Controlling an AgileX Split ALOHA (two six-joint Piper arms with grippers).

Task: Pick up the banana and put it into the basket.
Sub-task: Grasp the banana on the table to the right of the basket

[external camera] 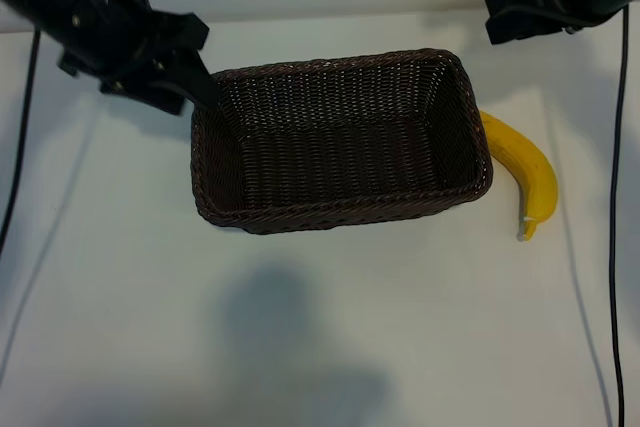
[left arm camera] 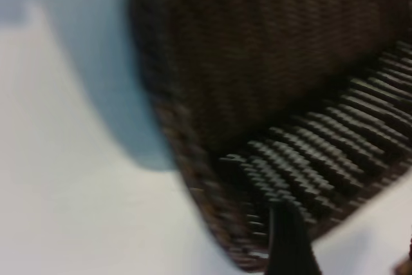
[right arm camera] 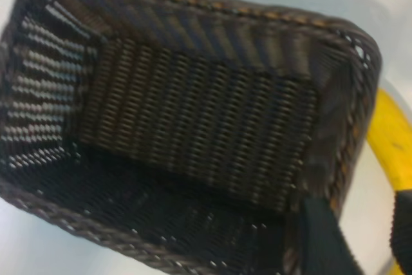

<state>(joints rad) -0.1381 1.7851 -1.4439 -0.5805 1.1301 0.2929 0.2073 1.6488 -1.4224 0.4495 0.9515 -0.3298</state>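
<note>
White tabletop (external camera: 330, 327) fills the scene in front of you, with the dark brown wicker basket (external camera: 340, 142) sitting in the middle of it, nothing inside. Your banana (external camera: 525, 172) lies on the table just outside the basket's short side nearest the right arm, curving along that wall, its pale stem tip pointing away from the arms. It touches or nearly touches the braided rim there; you cannot tell which.

Your left gripper (external camera: 195, 82) hangs over the basket's far corner on the left arm's side, angled downward. One dark finger tip reaches the rim in the exterior view, and its jaws stand apart with nothing between them.

Your right gripper (right arm camera: 367, 236) is above the table near the banana's end of the basket. From its wrist view you see two dark fingers (right arm camera: 325, 236) parted, with the yellow banana (right arm camera: 389, 140) and the basket's rim (right arm camera: 351, 152) showing beyond them. Nothing is held.
</note>
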